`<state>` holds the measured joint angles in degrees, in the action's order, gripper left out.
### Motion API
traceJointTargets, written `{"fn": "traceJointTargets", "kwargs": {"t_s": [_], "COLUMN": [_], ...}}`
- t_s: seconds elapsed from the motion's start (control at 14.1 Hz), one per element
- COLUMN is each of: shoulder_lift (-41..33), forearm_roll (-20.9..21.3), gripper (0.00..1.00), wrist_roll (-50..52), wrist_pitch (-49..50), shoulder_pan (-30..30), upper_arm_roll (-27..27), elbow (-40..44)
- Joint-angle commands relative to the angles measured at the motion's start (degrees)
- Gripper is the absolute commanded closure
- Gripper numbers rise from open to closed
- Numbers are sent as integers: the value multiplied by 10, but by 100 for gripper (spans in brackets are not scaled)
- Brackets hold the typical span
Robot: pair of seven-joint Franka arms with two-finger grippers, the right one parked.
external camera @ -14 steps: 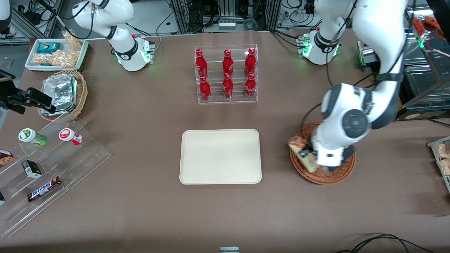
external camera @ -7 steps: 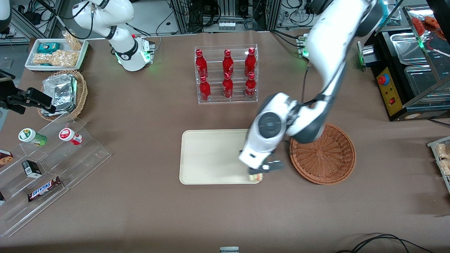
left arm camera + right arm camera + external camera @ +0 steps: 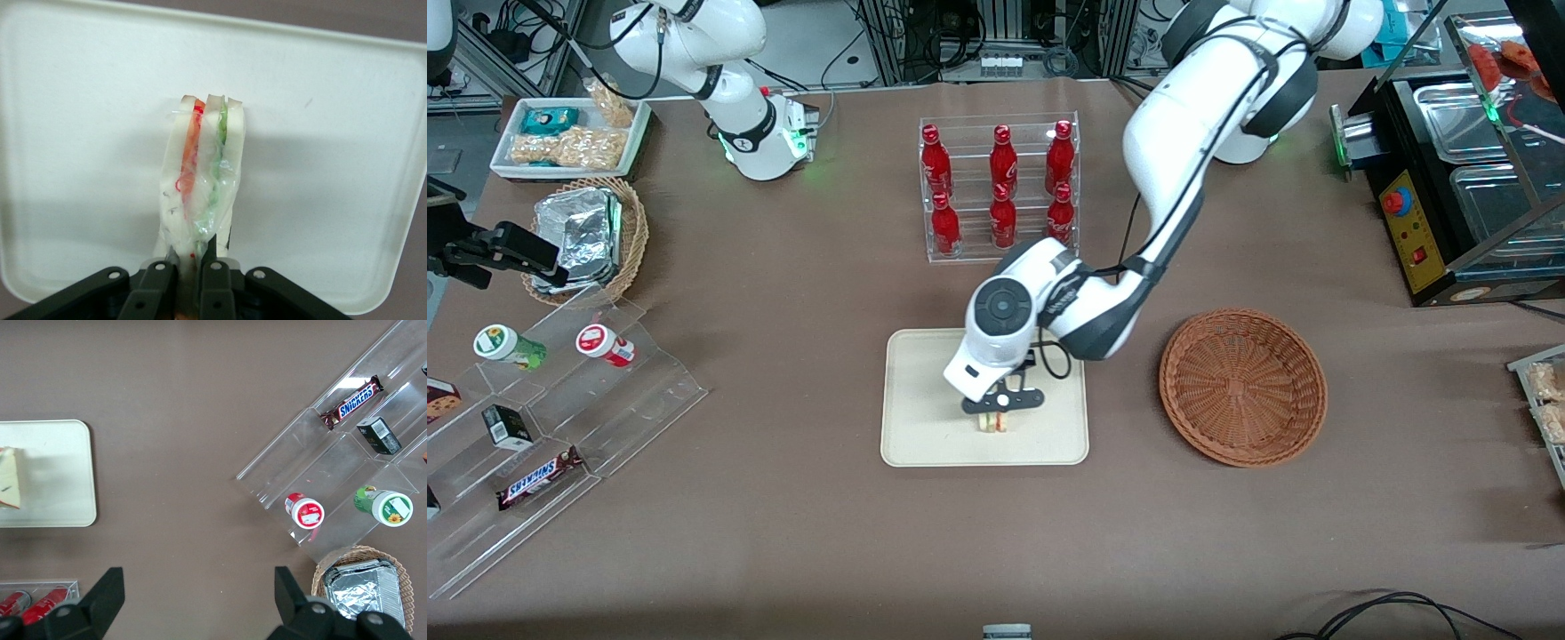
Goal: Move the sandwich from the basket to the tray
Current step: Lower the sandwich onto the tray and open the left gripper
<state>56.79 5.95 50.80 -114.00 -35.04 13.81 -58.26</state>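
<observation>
The sandwich (image 3: pixel 992 424), a clear-wrapped wedge with orange and green filling (image 3: pixel 200 175), hangs over the cream tray (image 3: pixel 925 391), near the tray edge closest to the front camera. My left gripper (image 3: pixel 996 414) is shut on the wedge's narrow end (image 3: pixel 191 255), with the wide end pointing down at the tray (image 3: pixel 80 133). Whether the sandwich touches the tray cannot be told. The right wrist view shows the sandwich (image 3: pixel 8 480) at the left edge of the picture. The reddish-brown basket (image 3: pixel 1242 387) stands beside the tray, toward the working arm's end, with nothing in it.
A clear rack of red bottles (image 3: pixel 1000 187) stands farther from the front camera than the tray. Toward the parked arm's end are a stepped acrylic shelf with snacks (image 3: pixel 543 427), a tan basket of foil containers (image 3: pixel 587 236) and a white snack tray (image 3: pixel 569 138).
My gripper has carried the sandwich out of the basket and across to over the tray. The basket is left empty.
</observation>
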Motion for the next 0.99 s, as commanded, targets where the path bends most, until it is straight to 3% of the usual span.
{"fn": "traceJointTargets", "kwargs": {"t_s": [0.0, 0.14, 0.21, 0.35, 0.57, 0.92], "shoulder_lift": [30, 31, 30, 24, -8, -124], "forearm_roll": [13, 13, 13, 11, 8, 3], "gripper": [100, 97, 84, 0, 0, 0], "wrist_roll": [9, 8, 11, 34, 41, 37], "wrist_pitch": [6, 2, 0, -3, 25, 172], "shoulder_pan": [-27, -35, -35, -33, -27, 44], "upper_arm_roll": [-23, -33, -33, -33, -33, -31], "elbow": [49, 49, 48, 47, 46, 41]}}
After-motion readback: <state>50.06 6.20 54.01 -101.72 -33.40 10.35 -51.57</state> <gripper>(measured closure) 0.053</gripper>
